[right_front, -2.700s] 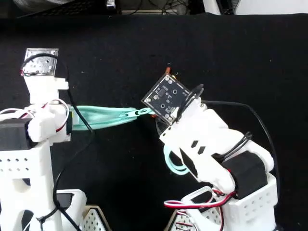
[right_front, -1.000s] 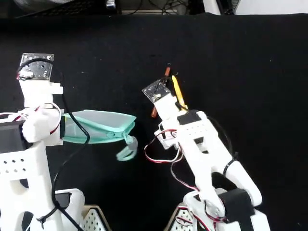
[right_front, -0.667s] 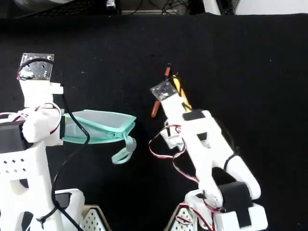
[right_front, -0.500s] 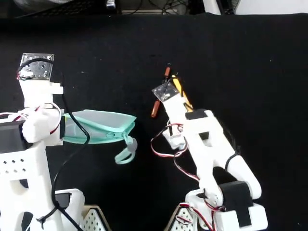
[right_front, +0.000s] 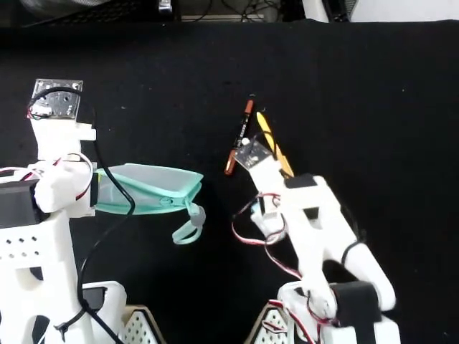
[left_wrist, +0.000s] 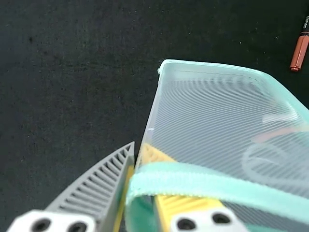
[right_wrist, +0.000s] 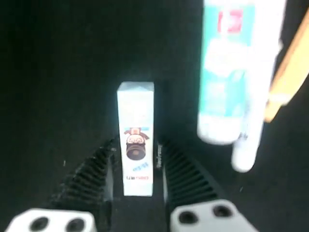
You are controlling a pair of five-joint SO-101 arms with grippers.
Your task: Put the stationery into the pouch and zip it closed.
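My left gripper (left_wrist: 137,155) is shut on one end of the translucent teal pouch (left_wrist: 217,130). It holds the pouch (right_front: 147,189) well above the black table, and the pouch's strap loop (right_front: 188,226) hangs free. My right gripper (right_wrist: 136,150) is nearly shut and low over the table. Its fingers (right_wrist: 91,179) stand on either side of a small white box (right_wrist: 136,137). Just beyond the box lie a white and teal tube (right_wrist: 229,72) and a yellow pen (right_wrist: 289,72). In the high view a brown marker (right_front: 239,140) and the yellow pen (right_front: 274,143) lie ahead of the right arm (right_front: 301,208).
The brown marker (left_wrist: 299,46) lies past the pouch's far end. The black table (right_front: 373,93) has open room at the back and right. Both arm bases stand at the front edge, with loose cables around them.
The right arm has left the pouch's zip end and swung over to the stationery, then dropped lower and uncovered the brown marker. The pouch has sagged and its strap now dangles. The left arm has barely moved.
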